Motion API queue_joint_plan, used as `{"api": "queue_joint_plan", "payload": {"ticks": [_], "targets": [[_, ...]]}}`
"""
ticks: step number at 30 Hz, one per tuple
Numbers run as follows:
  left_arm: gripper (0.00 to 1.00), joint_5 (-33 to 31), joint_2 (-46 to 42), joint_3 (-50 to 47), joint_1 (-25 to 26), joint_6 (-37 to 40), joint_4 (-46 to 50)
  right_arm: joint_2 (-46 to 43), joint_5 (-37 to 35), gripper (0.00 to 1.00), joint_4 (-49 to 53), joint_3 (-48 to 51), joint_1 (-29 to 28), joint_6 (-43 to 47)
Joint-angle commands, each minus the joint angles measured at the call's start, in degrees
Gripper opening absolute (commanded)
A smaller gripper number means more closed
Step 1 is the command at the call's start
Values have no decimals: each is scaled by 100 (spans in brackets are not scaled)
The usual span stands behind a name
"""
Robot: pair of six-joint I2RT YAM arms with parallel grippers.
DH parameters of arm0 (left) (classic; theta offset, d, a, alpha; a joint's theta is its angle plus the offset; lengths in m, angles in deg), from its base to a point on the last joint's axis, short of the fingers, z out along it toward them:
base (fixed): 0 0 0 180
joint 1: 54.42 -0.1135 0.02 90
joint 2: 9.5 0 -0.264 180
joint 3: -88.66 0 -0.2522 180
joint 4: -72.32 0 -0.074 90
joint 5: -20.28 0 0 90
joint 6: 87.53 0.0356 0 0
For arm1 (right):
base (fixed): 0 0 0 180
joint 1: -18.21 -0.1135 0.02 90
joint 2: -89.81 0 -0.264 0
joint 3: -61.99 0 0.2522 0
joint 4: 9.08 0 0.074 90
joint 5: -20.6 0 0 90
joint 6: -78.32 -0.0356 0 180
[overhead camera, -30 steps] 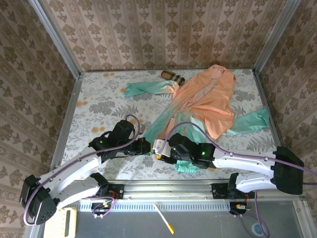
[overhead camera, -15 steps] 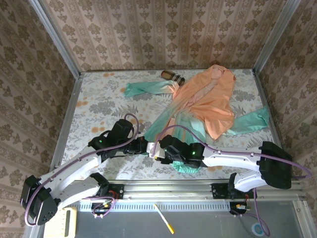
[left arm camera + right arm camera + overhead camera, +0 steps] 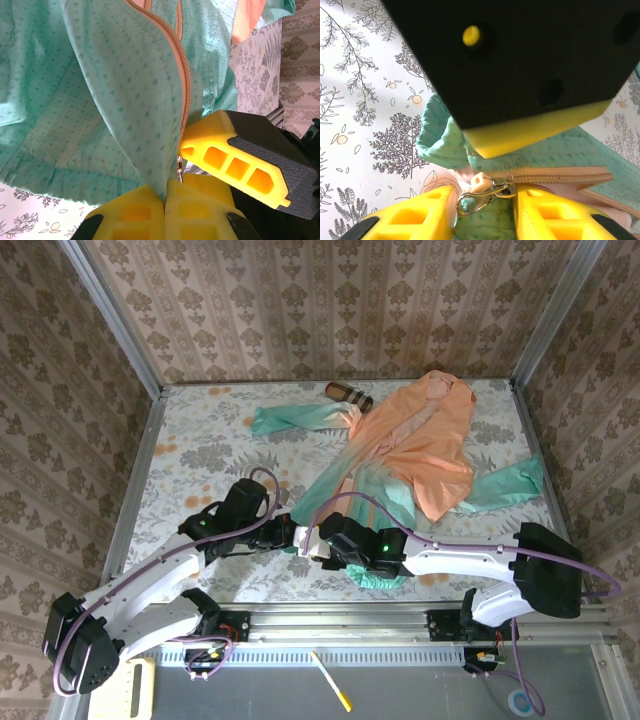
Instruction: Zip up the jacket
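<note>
Two grippers meet at the jacket [image 3: 430, 450] hem: left gripper [image 3: 165, 202] clamped on mint fabric, right gripper [image 3: 484, 205] jaws apart around the zipper pull [image 3: 487, 192]

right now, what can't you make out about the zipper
Left wrist view: the zipper's bottom end is hidden behind the left gripper clamping the jacket.
Top view: the zipper is too small to see, and lies under the right gripper where it meets the left gripper.
Right wrist view: the left gripper's black body covers the zipper above. Whether the right gripper grips the zipper pull is unclear.
</note>
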Motion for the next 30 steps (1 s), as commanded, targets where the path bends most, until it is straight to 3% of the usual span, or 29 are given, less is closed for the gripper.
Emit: {"api": "queue_joint_plan", "payload": {"ticks": [1,7,23,30], "targets": [[0,80,-99,-82,-76,145,34,-76,253,35,71,-164,70,-271],[0,86,-119,-114,-109,169,42,-143,709,39,200,-225,266,-570],[0,79,-101,-122,-60,93,-62,129,695,43,266,-478,285,-810],[0,51,-100,-140,-36,99,-49,170,643,39,357,-516,294,-849]]}}
